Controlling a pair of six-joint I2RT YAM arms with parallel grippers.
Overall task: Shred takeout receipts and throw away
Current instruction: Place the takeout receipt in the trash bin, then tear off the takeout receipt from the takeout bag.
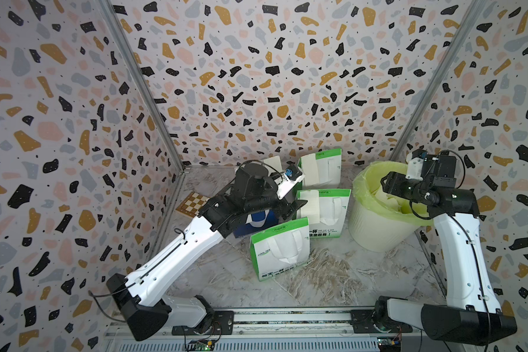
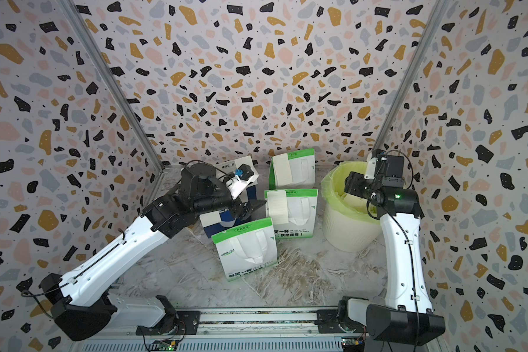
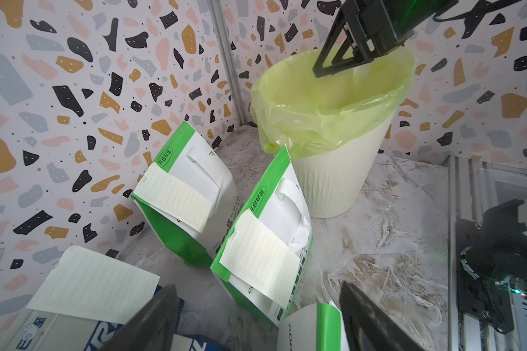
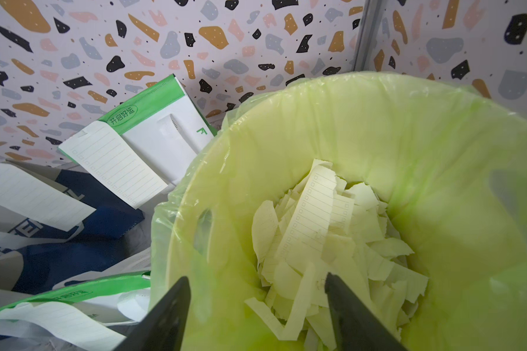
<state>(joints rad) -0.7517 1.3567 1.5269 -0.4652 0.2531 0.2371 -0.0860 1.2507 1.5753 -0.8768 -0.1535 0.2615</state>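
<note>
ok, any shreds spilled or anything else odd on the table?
No spill: the torn receipt pieces lie inside the lined bin, and none show on the marble tabletop. The only oddity is a small checkerboard lying by the far-left wall, unrelated to the job.

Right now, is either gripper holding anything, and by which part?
Nothing is held. The right gripper hangs open over the torn pieces in the bin; the left gripper is open too, nothing between its jaws.

The front green-and-white bag [image 1: 279,248] reads "COOL TEA" (rear bag [image 4: 165,136]: "开启好运" on its green band)
</note>
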